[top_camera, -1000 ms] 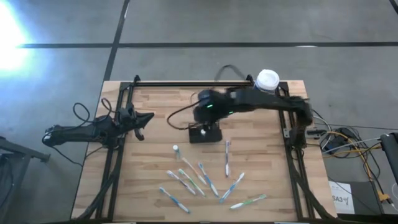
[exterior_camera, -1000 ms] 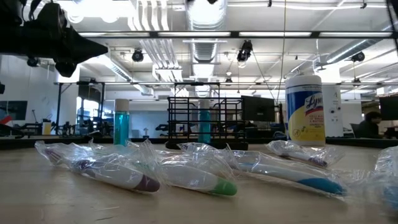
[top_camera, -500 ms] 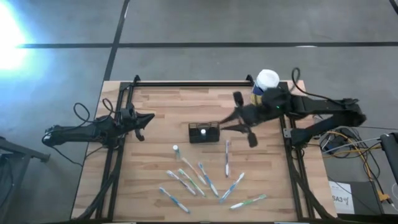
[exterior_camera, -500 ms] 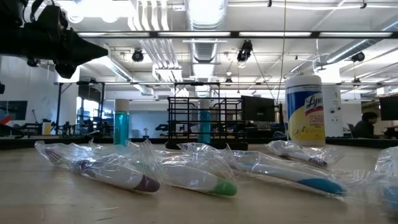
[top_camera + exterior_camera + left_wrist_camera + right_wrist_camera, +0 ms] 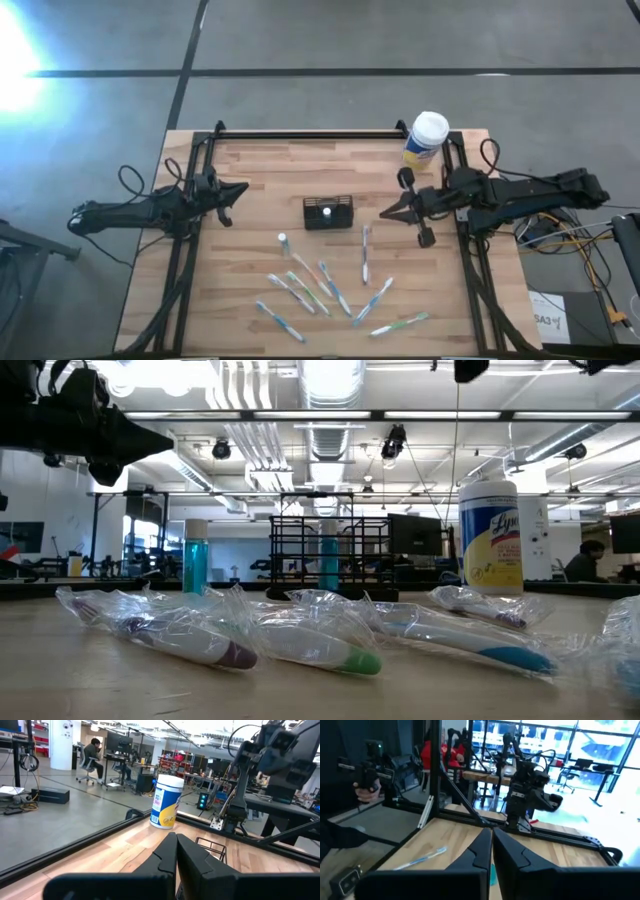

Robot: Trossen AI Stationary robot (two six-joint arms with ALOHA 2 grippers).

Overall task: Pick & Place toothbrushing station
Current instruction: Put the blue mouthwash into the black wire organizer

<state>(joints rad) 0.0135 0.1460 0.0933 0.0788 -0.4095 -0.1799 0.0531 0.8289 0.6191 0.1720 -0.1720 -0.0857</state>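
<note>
The toothbrushing station (image 5: 329, 212), a small black slotted box, stands on its base at the middle of the wooden table; in the low view the station (image 5: 328, 543) holds an upright teal item. My right gripper (image 5: 385, 213) is shut and holds nothing, to the station's right and apart from it. Its shut fingers (image 5: 491, 840) show in its wrist view. My left gripper (image 5: 243, 188) waits shut at the table's left side, and its fingers (image 5: 176, 845) point toward the station (image 5: 212, 851).
Several plastic-wrapped toothbrushes (image 5: 330, 290) lie toward the near edge. A small teal bottle (image 5: 283, 240) stands near the station's left front. A yellow canister with a white cap (image 5: 427, 137) stands at the far right corner. A person's hand (image 5: 367, 782) shows beyond the table.
My right gripper has drawn back from over the station toward the table's right edge and has shut its fingers with nothing between them. The station stays where it was on the table.
</note>
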